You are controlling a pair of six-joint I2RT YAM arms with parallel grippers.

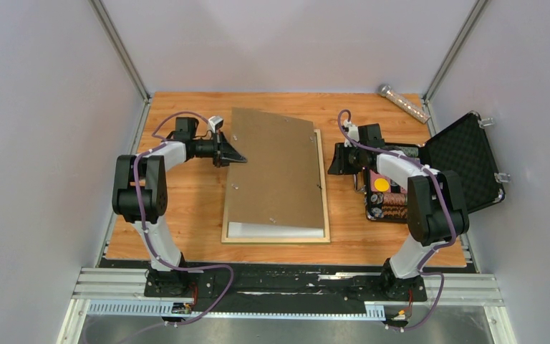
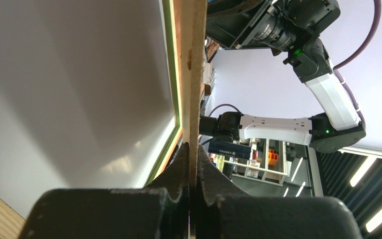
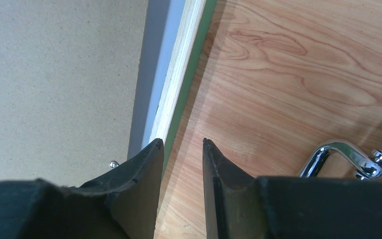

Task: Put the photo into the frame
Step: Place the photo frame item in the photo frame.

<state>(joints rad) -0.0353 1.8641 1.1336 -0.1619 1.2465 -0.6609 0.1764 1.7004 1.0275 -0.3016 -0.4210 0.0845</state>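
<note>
The left claw [image 1: 241, 158] grips the left edge of the brown backing board [image 1: 276, 165], which tilts over the photo [image 1: 258, 230] lying white-back-up in the frame [image 1: 276, 239], its long axis near-to-far on the surface [image 1: 186, 208]; the right claw [image 1: 331, 167], parted and empty, sits beside the frame's right rail.

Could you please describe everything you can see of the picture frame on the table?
The frame is a large rectangle of thin rails, pale wood on its upturned back, green down its outer side in the right wrist view. It lies flat on the table, near its middle. A brown backing board lies askew over most of it; the photo, white back up, shows inside its near end. The open right hand hovers at its right rail; contact is unclear.
</note>
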